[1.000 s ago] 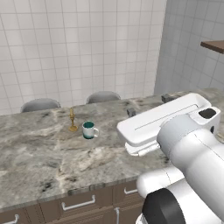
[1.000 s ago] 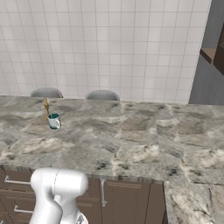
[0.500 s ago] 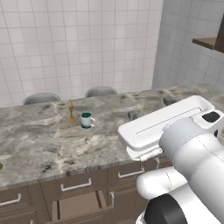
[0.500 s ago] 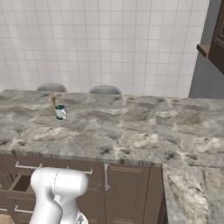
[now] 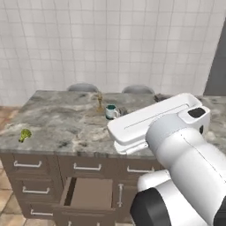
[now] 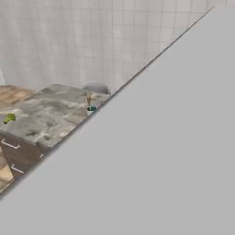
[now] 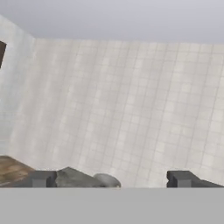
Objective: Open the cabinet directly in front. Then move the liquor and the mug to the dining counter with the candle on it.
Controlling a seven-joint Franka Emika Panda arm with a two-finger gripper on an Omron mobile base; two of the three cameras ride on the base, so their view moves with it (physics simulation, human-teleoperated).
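The mug stands beside the candle on the dining counter, well below the empty, wide-open gripper.

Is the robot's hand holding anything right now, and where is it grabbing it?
Nothing is held. The gripper is open, with mostly the tiled wall between its fingertips.

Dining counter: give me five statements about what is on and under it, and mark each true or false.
1. The mug stands on the dining counter beside the candle. True.
2. The mug lies tipped on its side. False: it stands upright.
3. A green vegetable lies near the counter's left edge. True.
4. All drawers under the counter are shut. False: one drawer is pulled out.
5. The gripper holds the mug. False: its jaws stand open and empty, facing the tiled wall.
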